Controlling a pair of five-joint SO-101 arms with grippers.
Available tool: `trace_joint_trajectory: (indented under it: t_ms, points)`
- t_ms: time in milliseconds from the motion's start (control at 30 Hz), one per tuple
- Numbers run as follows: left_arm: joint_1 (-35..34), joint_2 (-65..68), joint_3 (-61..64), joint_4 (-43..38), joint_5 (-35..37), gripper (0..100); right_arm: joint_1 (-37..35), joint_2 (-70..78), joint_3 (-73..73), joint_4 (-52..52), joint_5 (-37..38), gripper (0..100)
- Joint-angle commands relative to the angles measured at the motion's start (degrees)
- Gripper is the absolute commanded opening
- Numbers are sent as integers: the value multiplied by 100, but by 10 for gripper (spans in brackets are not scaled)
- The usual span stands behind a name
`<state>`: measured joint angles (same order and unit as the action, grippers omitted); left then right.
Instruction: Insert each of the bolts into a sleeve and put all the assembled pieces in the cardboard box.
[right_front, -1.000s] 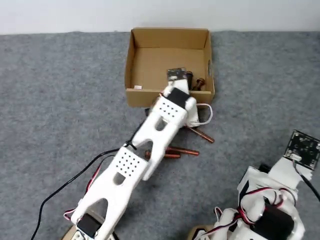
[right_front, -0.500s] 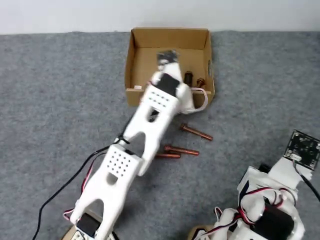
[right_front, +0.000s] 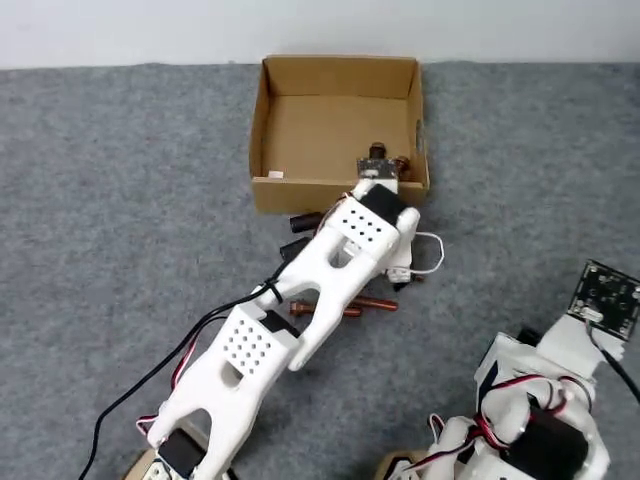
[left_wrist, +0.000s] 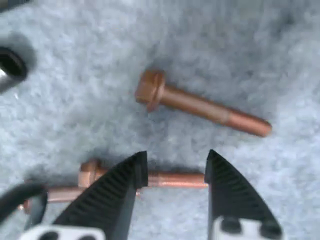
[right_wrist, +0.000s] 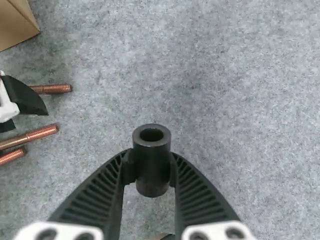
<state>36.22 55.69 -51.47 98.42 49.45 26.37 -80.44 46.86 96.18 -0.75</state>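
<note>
The left arm (right_front: 330, 250) is drawing back from above the cardboard box (right_front: 340, 75), where it hung half a second ago, to the carpet (right_front: 120, 200) just near of the box's near-right corner. The left gripper (left_wrist: 176, 159) is now hovering with jaws apart, straddling one copper-coloured bolt (left_wrist: 170, 179), which suggests a delivery is over and the next pick-up is beginning. A second bolt (left_wrist: 200, 106) is lying just beyond it on the fuzzy grey pile; each is a slim, part-threaded shank with a flanged hexagonal head. Assembled pieces (right_front: 380, 155) are resting in the box's near-right corner. At the near right, the right gripper (right_wrist: 151, 165) is clamping a matt black cylindrical sleeve (right_wrist: 151, 145) (its hollow bore showing). What look like loose sleeves (right_front: 303, 222) are lying by the box's near wall.
</note>
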Motion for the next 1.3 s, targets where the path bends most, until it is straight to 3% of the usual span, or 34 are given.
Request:
trace_joint_trajectory:
  t_ms: [0,233,967,1267]
  points:
    - [-26,-79,-541,-202,62,200,40,-4,-18,-127,-9,8]
    - [-9,-18,-1270,-211,62,200,40,-4,-18,-127,-9,8]
    - [-387,888,-1200,-563,70,198,40,-4,-18,-145,0,8]
    - [-105,765,-2018,-246,70,199,40,-4,-18,-145,0,8]
